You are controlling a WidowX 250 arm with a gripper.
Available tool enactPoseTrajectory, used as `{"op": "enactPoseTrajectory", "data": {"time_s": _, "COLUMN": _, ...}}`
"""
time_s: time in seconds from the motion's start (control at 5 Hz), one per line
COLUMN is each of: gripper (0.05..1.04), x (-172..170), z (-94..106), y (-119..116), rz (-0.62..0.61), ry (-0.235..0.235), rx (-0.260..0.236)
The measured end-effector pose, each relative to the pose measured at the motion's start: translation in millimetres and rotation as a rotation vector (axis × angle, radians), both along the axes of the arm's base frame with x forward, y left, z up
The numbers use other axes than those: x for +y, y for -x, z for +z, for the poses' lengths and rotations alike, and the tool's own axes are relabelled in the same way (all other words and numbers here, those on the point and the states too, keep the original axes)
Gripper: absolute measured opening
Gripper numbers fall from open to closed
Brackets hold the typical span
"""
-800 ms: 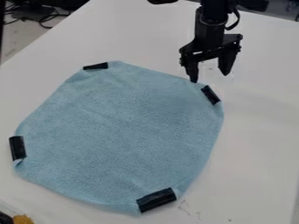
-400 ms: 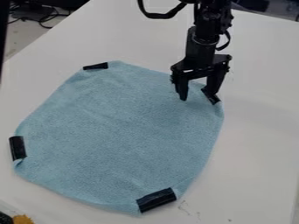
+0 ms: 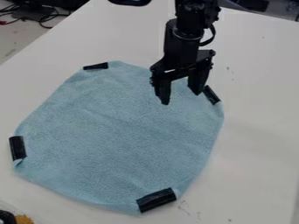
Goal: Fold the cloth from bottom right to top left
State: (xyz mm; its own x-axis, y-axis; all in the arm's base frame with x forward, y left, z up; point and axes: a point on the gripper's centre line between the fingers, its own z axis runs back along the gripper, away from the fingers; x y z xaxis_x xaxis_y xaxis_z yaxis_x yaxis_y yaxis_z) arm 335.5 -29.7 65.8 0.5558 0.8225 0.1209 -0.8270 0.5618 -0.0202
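The black gripper [image 3: 181, 98] hangs over the upper right part of the blue cloth [image 3: 119, 135]. Its two fingers stand apart, open, with nothing held between them. Spread flat, the cloth has a black strip at each corner: bottom right [image 3: 156, 200], left [image 3: 18, 148], top left [image 3: 95, 66] and upper right [image 3: 210, 94]. The upper right strip lies just to the right of the gripper's right finger. Whether the fingertips touch the cloth, I cannot tell.
A white table [image 3: 257, 144] lies under the cloth. At the bottom left corner sits a yellow and black object [image 3: 23, 219]. Dark cables [image 3: 38, 16] lie beyond the table at the upper left.
From beyond the cloth's upper right edge, the gripper has moved left and toward the camera, over the cloth. Its fingers have stayed apart, and the cloth has not moved.
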Motion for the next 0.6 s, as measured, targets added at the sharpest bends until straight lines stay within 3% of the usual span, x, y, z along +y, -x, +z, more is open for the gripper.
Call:
{"op": "enactPoseTrajectory", "data": {"time_s": 0.2, "gripper": 1.001, "x": -30, "z": 5.6, "y": 48, "rz": 0.103, "ry": -0.035, "rx": -0.01}}
{"op": "enactPoseTrajectory", "data": {"time_s": 0.4, "gripper": 1.001, "x": -52, "z": 0.4, "y": 86, "rz": 0.239, "ry": -0.088, "rx": 0.011}}
{"op": "enactPoseTrajectory", "data": {"time_s": 0.6, "gripper": 1.001, "x": -57, "z": -6.8, "y": 109, "rz": 0.32, "ry": -0.098, "rx": 0.012}}
